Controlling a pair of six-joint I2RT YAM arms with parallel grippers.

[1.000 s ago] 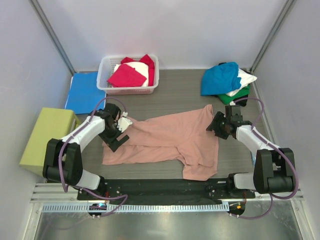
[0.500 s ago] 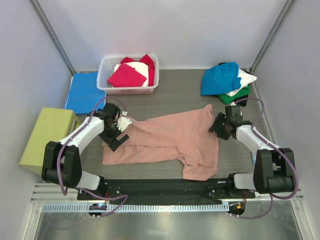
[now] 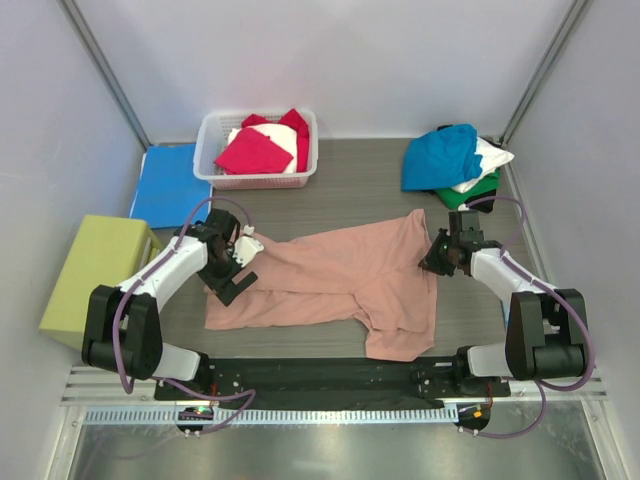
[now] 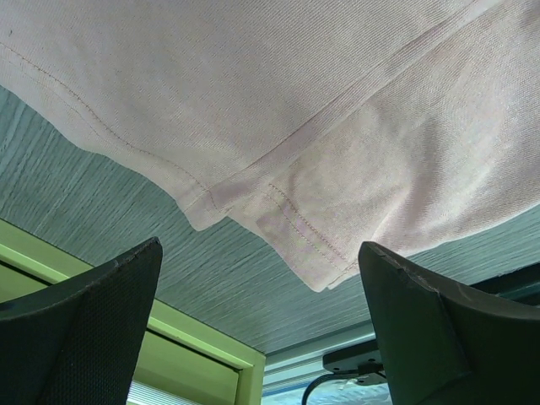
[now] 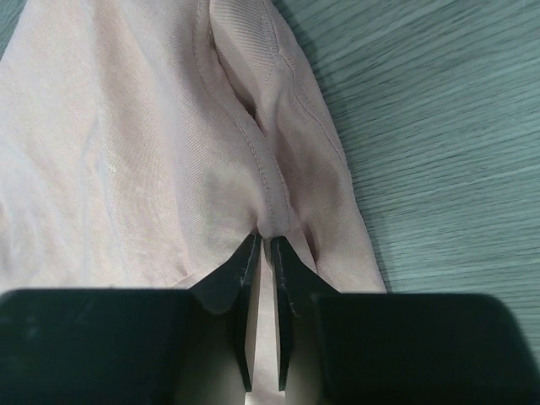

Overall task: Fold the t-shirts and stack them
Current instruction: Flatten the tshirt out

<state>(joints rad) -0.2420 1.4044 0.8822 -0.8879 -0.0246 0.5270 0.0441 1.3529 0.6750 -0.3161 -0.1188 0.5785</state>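
Jaws of my right gripper are pressed almost together, pinching a raised, stitched ridge of the dusty-pink t-shirt. The seam runs straight into the narrow gap between them. Bare grey wood-grain table shows just beside that pinched edge. In the top view this gripper sits at the shirt's right edge, toward its far corner.

My left gripper is spread wide, its two dark fingers well apart with nothing between them. A hemmed corner of the pink cloth lies just ahead of them on the table. Whether the fingers touch the cloth I cannot tell. From above, this gripper is at the shirt's left end.

The shirt lies loosely spread across the middle of the table between my two arms, with one part reaching toward the near edge.

Farther out, a white basket at the far left holds a magenta t-shirt on top of a white one. A blue folder lies just left of the basket, and a yellow-green box stands nearer along the left side. In the far right corner a teal-blue t-shirt lies on white and green ones.
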